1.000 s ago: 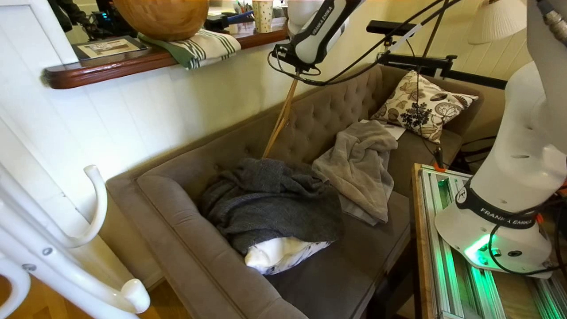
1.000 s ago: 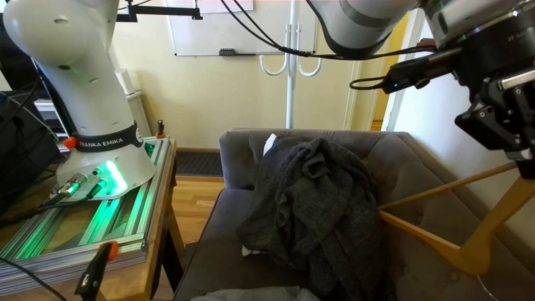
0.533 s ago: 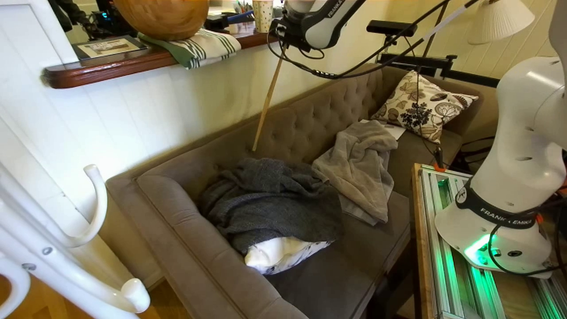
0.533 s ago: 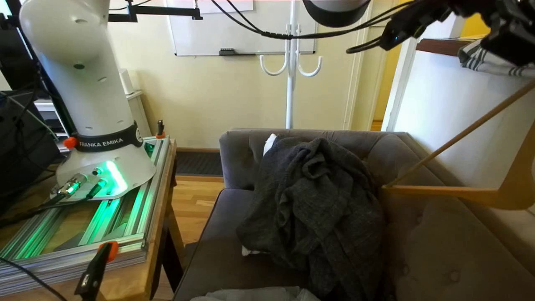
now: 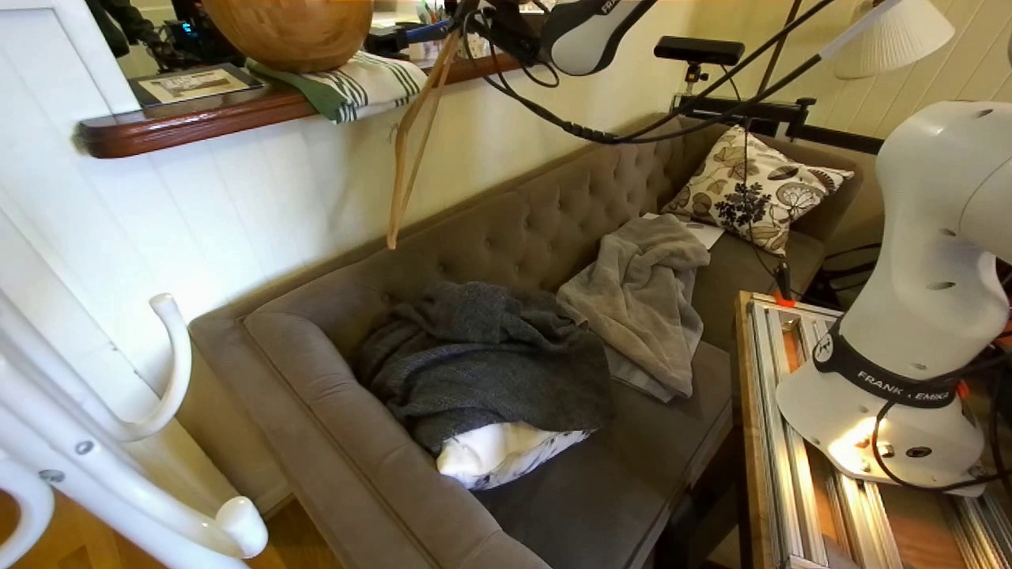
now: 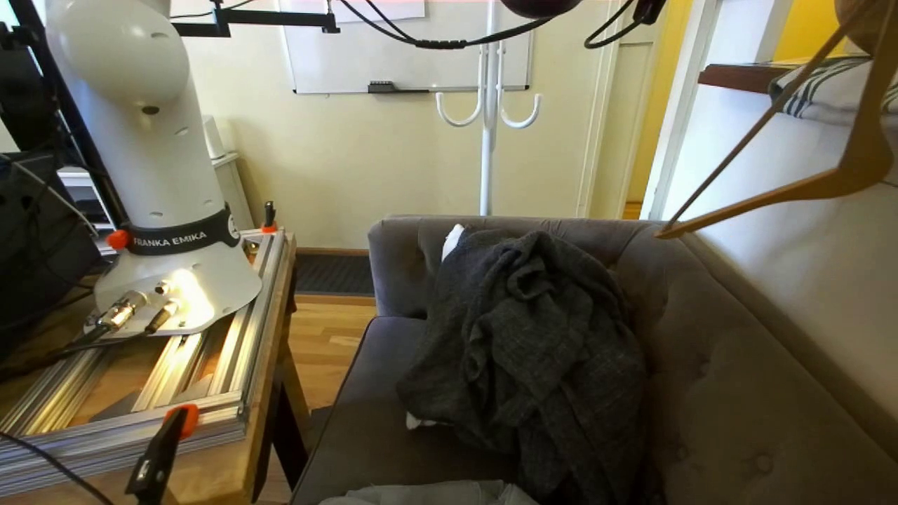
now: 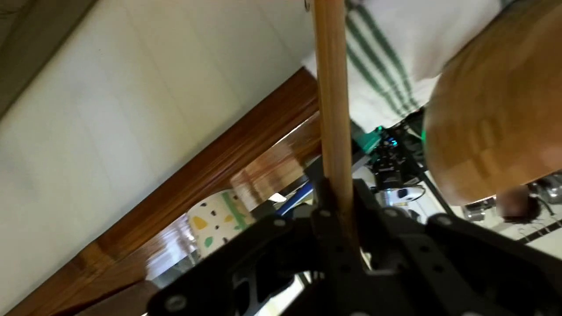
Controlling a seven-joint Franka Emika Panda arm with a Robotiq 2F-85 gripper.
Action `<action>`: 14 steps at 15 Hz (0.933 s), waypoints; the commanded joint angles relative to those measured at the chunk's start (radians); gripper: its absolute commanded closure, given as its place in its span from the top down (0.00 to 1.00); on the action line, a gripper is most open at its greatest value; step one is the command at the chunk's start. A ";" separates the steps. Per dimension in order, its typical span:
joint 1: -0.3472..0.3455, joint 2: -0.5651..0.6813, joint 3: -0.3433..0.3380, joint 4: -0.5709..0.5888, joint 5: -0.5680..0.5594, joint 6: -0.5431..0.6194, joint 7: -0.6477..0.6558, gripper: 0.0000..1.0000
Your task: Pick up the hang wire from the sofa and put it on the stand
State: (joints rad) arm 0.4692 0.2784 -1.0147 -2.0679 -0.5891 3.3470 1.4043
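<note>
The hang wire (image 5: 394, 225), a light-tan wooden hanger, hangs in the air above the back of the grey-brown sofa (image 5: 379, 474), close to the wall. My gripper (image 7: 341, 193) is shut on one of its bars, which runs straight up through the wrist view. In an exterior view the wide part of the hang wire (image 6: 859, 165) shows at the right, while the gripper is outside that picture. The white stand (image 6: 486, 161) rises behind the sofa's far arm. Its curved hook (image 5: 180, 371) is large at the left in an exterior view.
A brown ledge (image 7: 210, 166) runs beside the gripper, bearing a wooden bowl (image 7: 491, 109), a striped towel (image 7: 386, 66) and a dotted cup (image 7: 215, 219). On the sofa lie a dark blanket (image 5: 490, 371) and a grey cloth (image 5: 640, 292). Black cables (image 5: 585, 134) loop from the arm.
My gripper has risen and carried the hang wire up off the sofa, toward the stand's side. It has left the top right of an exterior view. The base light turned from green to yellowish white.
</note>
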 commanded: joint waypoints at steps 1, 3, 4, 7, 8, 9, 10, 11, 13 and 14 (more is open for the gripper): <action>0.000 -0.011 0.020 -0.015 -0.001 0.032 0.000 0.04; 0.003 -0.012 0.030 -0.023 0.000 0.037 0.000 0.15; 0.001 -0.009 0.028 -0.023 0.000 0.036 0.000 0.15; -0.002 -0.007 0.022 -0.022 0.000 0.036 0.000 0.04; -0.024 -0.034 0.061 -0.048 -0.039 0.047 -0.022 0.04; -0.024 -0.051 0.079 -0.064 -0.071 0.027 -0.046 0.04; -0.043 -0.103 0.133 -0.104 -0.125 0.033 -0.073 0.04; -0.046 -0.111 0.151 -0.121 -0.150 0.061 -0.079 0.04; -0.028 -0.152 0.172 -0.154 -0.211 0.093 -0.095 0.04; -0.014 -0.172 0.175 -0.160 -0.242 0.110 -0.106 0.04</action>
State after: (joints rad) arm 0.4468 0.2227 -0.8724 -2.1609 -0.7364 3.4174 1.3512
